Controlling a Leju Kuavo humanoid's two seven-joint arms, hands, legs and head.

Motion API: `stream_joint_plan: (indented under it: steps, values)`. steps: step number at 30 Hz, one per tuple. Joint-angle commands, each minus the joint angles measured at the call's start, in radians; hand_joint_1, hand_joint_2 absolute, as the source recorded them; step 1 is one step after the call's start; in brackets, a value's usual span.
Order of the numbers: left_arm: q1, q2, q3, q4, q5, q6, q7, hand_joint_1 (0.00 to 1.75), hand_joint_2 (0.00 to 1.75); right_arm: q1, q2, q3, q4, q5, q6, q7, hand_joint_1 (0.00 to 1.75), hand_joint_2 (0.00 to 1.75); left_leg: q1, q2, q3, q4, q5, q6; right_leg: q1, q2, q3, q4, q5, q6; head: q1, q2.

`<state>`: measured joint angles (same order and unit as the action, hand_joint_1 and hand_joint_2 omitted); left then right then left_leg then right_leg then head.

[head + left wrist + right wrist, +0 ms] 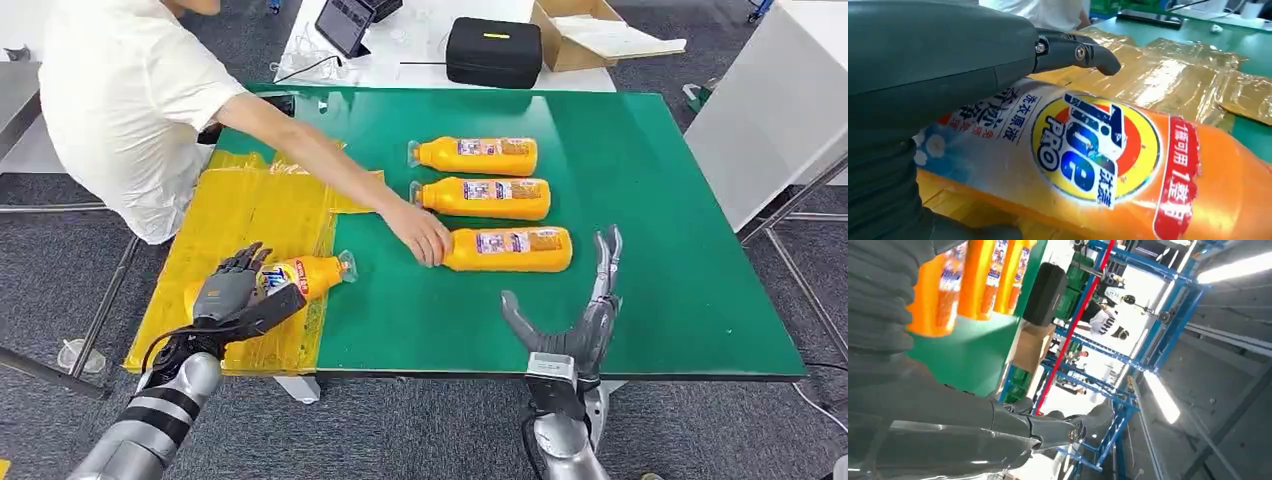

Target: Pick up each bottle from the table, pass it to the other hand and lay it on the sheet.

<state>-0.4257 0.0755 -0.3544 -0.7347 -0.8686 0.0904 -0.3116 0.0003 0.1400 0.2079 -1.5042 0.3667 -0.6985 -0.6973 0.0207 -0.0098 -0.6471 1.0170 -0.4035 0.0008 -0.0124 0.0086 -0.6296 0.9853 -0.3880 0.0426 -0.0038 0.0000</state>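
Left hand [232, 293] rests open against an orange bottle [305, 275] over the yellow sheet [240, 215]; right hand [577, 320] hovers open-fingered over the green counter [650, 200] as a person's hand [420, 235] touches another bottle [508, 249].

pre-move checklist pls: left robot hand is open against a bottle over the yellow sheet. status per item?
1. Bottle at the left hand is over the yellow sheet: ok, though its cap end reaches the sheet's edge.
2. Left robot hand grips the bottle: no, it is open, thumb across the label in the left wrist view.
3. Bottle resting flat on the sheet: cannot tell.
4. Right robot hand open and clear of the bottles: ok.
5. Workspace free of people: not ok, a person's hand is on the nearest bottle.
6. Bottles left on the green table: three, lying in a row.
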Motion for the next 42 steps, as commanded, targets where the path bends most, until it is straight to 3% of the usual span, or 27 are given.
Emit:
stream_joint_plan:
  steps: [1, 11, 19, 28, 32, 38, 39, 41, 42]
  values:
    - [-0.009, 0.029, -0.061, 0.115, -0.002, 0.005, -0.029, 0.0, 1.75, -0.027, -0.041, 0.042, 0.074, -0.049, 0.0, -0.001, 0.0, 1.75, 0.0, 0.003, 0.007, -0.002, -0.002, 0.001, 0.0, 0.001, 0.006, -0.002, -0.001, -0.001, 0.0, 0.0]
    - [-0.002, 0.016, -0.033, 0.013, 0.023, 0.106, -0.045, 0.0, 1.75, -0.033, -0.054, 0.07, 0.084, -0.089, 0.0, -0.001, 0.0, 1.75, -0.001, 0.003, 0.009, -0.001, -0.003, 0.002, 0.0, 0.001, 0.008, -0.001, -0.002, -0.002, 0.0, 0.0]
    - [0.002, 0.01, -0.043, -0.035, 0.032, 0.089, -0.047, 0.0, 1.75, -0.047, -0.054, 0.09, 0.093, -0.089, 0.0, -0.001, 0.0, 1.75, 0.0, 0.001, 0.003, 0.0, -0.001, 0.001, 0.0, 0.0, 0.003, 0.0, -0.001, -0.001, 0.0, 0.0]
    - [0.035, 0.049, -0.101, -0.142, -0.037, 0.144, -0.037, 0.0, 1.75, -0.031, -0.053, 0.072, 0.084, -0.083, 0.0, -0.001, 0.0, 1.75, 0.0, 0.002, 0.003, 0.0, -0.001, 0.001, 0.0, 0.0, 0.003, 0.0, -0.001, -0.001, 0.0, 0.0]
    - [0.079, 0.062, -0.142, -0.288, -0.012, 0.084, -0.044, 0.0, 1.75, -0.022, -0.061, 0.051, 0.074, -0.059, 0.0, -0.001, 0.0, 1.75, 0.0, 0.001, 0.002, 0.0, -0.001, 0.001, 0.0, -0.001, 0.002, 0.0, -0.001, -0.001, 0.0, 0.0]
    - [0.079, 0.062, -0.142, -0.288, -0.012, 0.084, -0.044, 0.0, 1.75, -0.022, -0.061, 0.051, 0.074, -0.059, 0.0, -0.001, 0.0, 1.75, 0.0, 0.001, 0.003, 0.0, -0.001, 0.001, 0.0, 0.0, 0.003, 0.0, -0.001, -0.001, 0.0, 0.0]
    - [0.082, 0.069, -0.153, -0.303, -0.013, 0.081, -0.045, 0.0, 0.0, -0.024, -0.065, 0.052, 0.081, -0.049, 0.0, -0.001, 0.0, 1.75, 0.0, 0.001, 0.001, 0.0, -0.001, 0.001, 0.0, 0.0, 0.001, 0.0, -0.001, -0.001, 0.0, 0.0]
    - [0.108, 0.07, -0.164, -0.362, 0.009, 0.092, -0.073, 0.0, 0.0, -0.051, -0.099, 0.073, 0.215, 0.05, 0.0, -0.001, 0.0, 1.75, 0.0, 0.002, 0.005, 0.0, -0.002, 0.001, 0.0, 0.0, 0.005, 0.0, -0.002, -0.002, 0.0, 0.0]
    - [0.172, 0.037, -0.15, -0.46, 0.048, 0.137, -0.101, 0.0, 1.75, -0.102, -0.111, 0.025, 0.385, 0.284, 0.004, 0.055, 0.0, 1.75, 0.0, 0.002, 0.007, -0.001, -0.002, 0.001, 0.001, 0.0, 0.007, -0.002, -0.001, -0.001, 0.0, 0.0]
